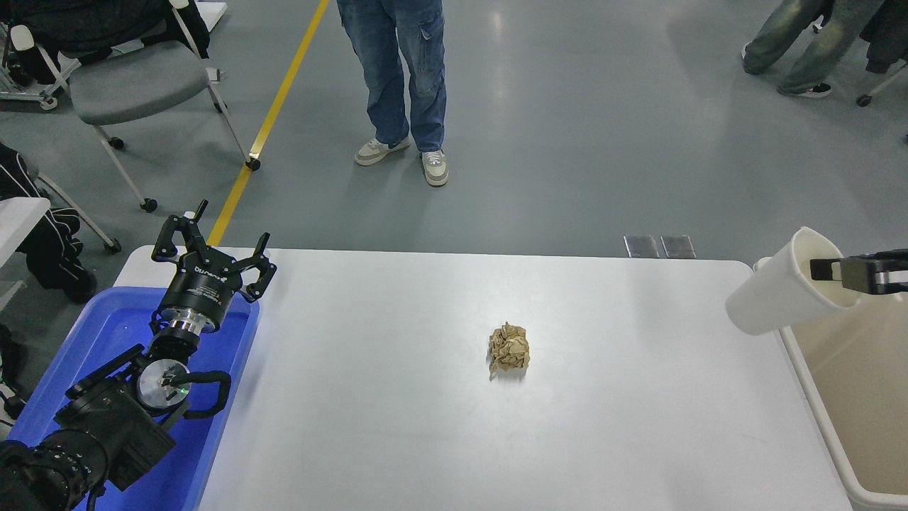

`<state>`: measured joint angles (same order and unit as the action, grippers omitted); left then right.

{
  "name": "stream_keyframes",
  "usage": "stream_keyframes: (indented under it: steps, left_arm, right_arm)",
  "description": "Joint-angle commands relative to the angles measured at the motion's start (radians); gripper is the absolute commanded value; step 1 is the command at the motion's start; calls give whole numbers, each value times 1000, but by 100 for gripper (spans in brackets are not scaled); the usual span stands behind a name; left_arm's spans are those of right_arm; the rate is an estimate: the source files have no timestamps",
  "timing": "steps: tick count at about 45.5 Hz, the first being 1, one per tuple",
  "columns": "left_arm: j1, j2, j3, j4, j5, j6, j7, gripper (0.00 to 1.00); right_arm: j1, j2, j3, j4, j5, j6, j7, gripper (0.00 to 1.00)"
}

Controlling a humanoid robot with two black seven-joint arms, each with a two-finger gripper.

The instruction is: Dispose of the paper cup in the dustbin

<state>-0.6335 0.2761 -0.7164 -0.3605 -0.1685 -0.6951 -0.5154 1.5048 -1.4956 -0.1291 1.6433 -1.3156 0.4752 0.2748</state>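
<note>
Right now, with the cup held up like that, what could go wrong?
The right gripper pinches only the rim of the paper cup, which hangs tilted over the table edge with only its mouth over the near rim of the dustbin. Released here, it might land on the table or bounce off the rim. The thin rim might also slip or crush.

The left gripper is showing black angular linkage fingers on a round black body bearing white lettering, a silver ring and disc below, a green light and looping black cables; the right gripper is showing flat black fingers
</note>
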Motion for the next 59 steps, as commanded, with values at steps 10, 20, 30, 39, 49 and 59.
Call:
stream_keyframes:
  steps: [10, 20, 30, 39, 49, 59]
  left_arm:
    - [0, 0, 0, 0, 0, 0, 0, 100]
    - [0, 0, 0, 0, 0, 0, 0, 100]
    - [0, 0, 0, 0, 0, 0, 0, 100]
    - [0, 0, 0, 0, 0, 0, 0, 100]
    - [0, 0, 0, 0, 0, 0, 0, 100]
    - [0, 0, 0, 0, 0, 0, 0, 100]
  right_arm:
    - [-264, 103, -30, -261, 206, -323, 0, 0]
    - [-440, 230, -29, -485, 465, -478, -2, 0]
    - [-649, 445, -15, -790, 783, -584, 0, 0]
    - [-785, 687, -9, -1155, 1064, -598, -5, 0]
    - [-887, 948, 8, -1540, 1234, -589, -29, 0]
    - [-917, 1107, 160, -1689, 1345, -673, -66, 0]
